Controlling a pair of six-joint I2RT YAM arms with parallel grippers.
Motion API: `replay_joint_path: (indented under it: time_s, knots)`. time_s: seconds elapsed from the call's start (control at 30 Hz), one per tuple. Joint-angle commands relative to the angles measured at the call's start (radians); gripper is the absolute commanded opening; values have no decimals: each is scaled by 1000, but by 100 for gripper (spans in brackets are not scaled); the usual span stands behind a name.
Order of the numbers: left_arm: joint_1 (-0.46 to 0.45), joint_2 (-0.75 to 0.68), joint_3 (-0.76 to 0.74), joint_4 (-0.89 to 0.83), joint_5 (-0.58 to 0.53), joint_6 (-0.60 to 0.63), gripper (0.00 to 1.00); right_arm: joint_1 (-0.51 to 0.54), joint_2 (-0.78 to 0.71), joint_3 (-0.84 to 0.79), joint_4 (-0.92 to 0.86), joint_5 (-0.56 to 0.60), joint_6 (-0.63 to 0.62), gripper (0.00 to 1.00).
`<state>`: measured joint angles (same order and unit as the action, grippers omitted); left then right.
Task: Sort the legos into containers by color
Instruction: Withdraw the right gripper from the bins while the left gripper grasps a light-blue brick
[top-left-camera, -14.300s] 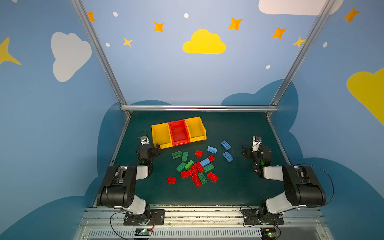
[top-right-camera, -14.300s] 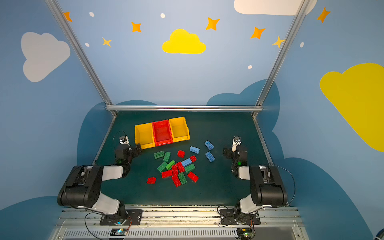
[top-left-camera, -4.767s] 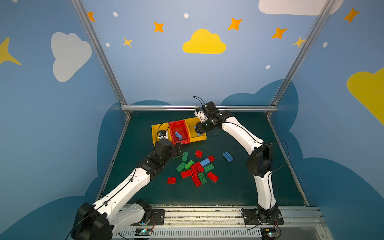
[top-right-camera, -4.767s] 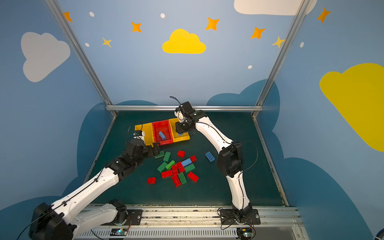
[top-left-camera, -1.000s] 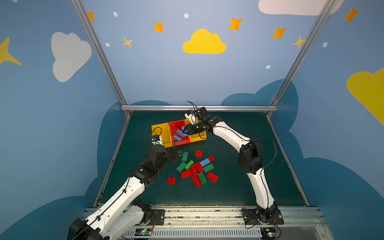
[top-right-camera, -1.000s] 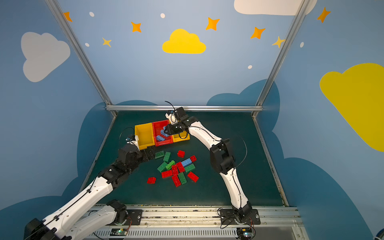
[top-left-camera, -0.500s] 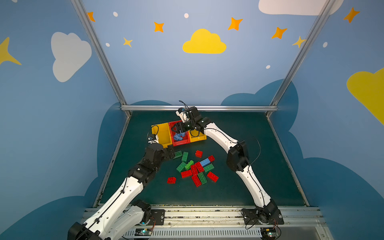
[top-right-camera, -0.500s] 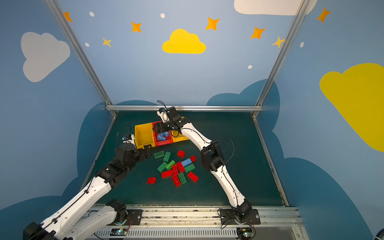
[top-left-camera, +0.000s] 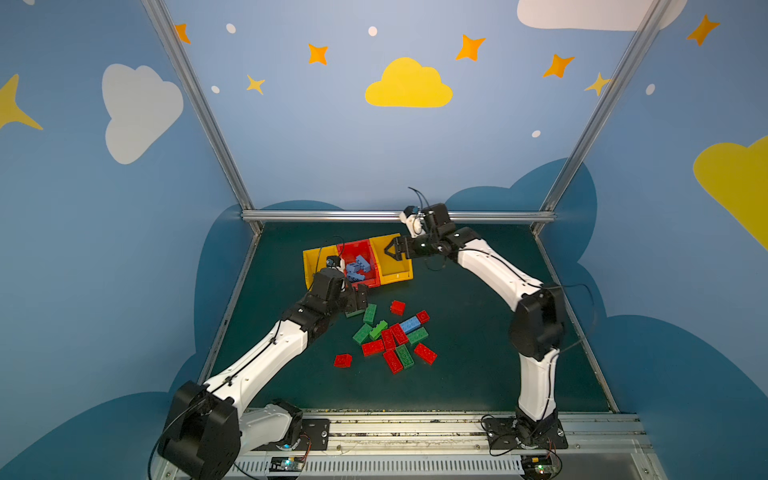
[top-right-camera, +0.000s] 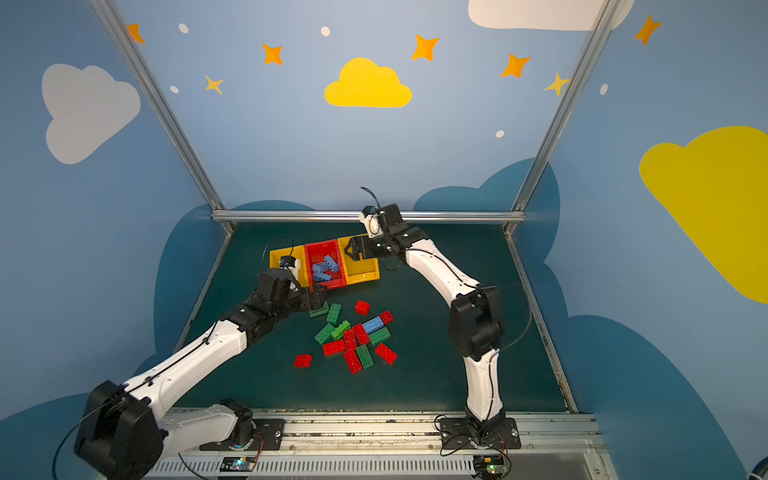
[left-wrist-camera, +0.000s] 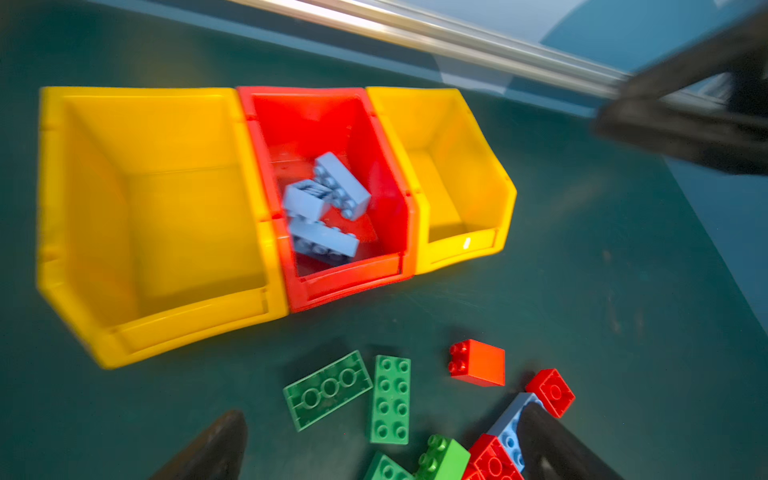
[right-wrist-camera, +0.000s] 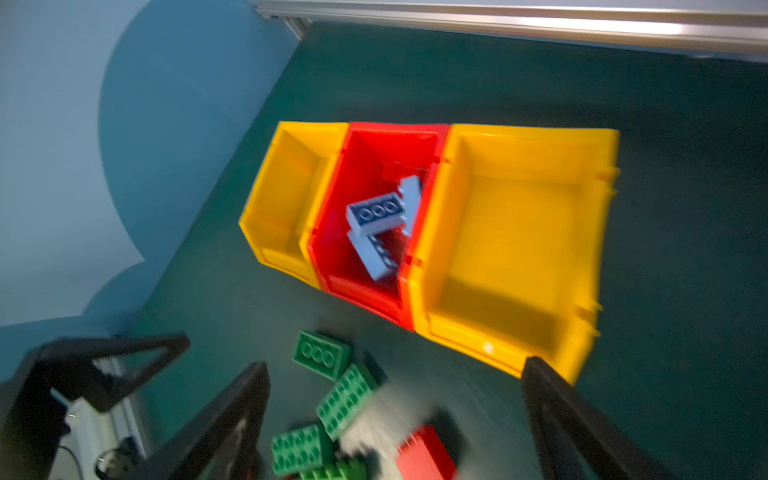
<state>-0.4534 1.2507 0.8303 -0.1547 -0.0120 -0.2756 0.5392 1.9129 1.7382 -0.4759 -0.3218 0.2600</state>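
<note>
Your right gripper hangs over yellow bin, jaws spread, empty; light blue legos lie just beside jaws in red bin, grouped by color. Your left gripper, jaws wide, nothing between, hovers with green lego just ahead of jaws. Likely next pick, though blur hampers view.

Left wrist view: left gripper fingers clipped by frame edge. Light blue brick half hidden behind one finger; green bricks between them cut off. Right wrist view smeared: grey-white blur between right gripper fingers unidentifiable. Both top views: yellow bin by the left fingers sits partly behind the wrist.
</note>
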Motion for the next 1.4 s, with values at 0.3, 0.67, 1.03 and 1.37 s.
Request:
replay_joint_path:
  time_s: [0.3, 0.67, 1.03, 1.37]
  knots:
    - [-194, 332, 239, -118, 106, 169, 100, -133, -552, -518, -304, 158, 132, 95]
    - [-346, 527, 345, -191, -29, 134, 100, -171, -925, -655, -458, 124, 184, 97]
    - [-365, 668, 434, -209, -147, 176, 94, -176, -1043, -739, -437, 159, 229, 97]
    - [-354, 700, 443, -213, -123, 193, 84, -176, -1060, -739, -461, 186, 238, 97]
